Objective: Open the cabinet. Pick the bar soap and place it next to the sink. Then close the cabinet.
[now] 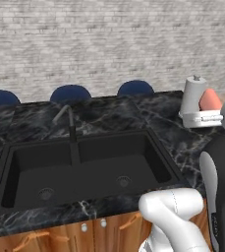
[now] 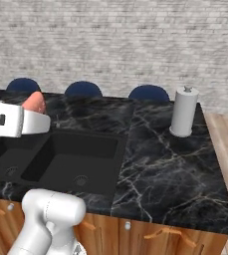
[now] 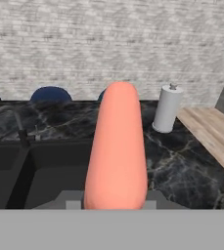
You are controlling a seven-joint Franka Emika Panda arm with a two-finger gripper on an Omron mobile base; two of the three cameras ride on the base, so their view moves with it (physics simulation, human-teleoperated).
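Marble counter [image 2: 160, 164] spreads around the sink [image 1: 84, 167], a paper towel roll [image 2: 183, 112] standing at its far side. Gripper [image 2: 42, 119] is clamped on the bar soap [image 3: 117, 146], carried above the basin's right end. Picking looks done; setting it beside the sink and closing the cabinet remain

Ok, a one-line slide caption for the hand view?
Pincer shut on the bar soap, held above the black sink, paper towel roll beyond on the marble counter.

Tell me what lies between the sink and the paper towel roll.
Bare marble counter between sink and paper towel roll, in the right base view.
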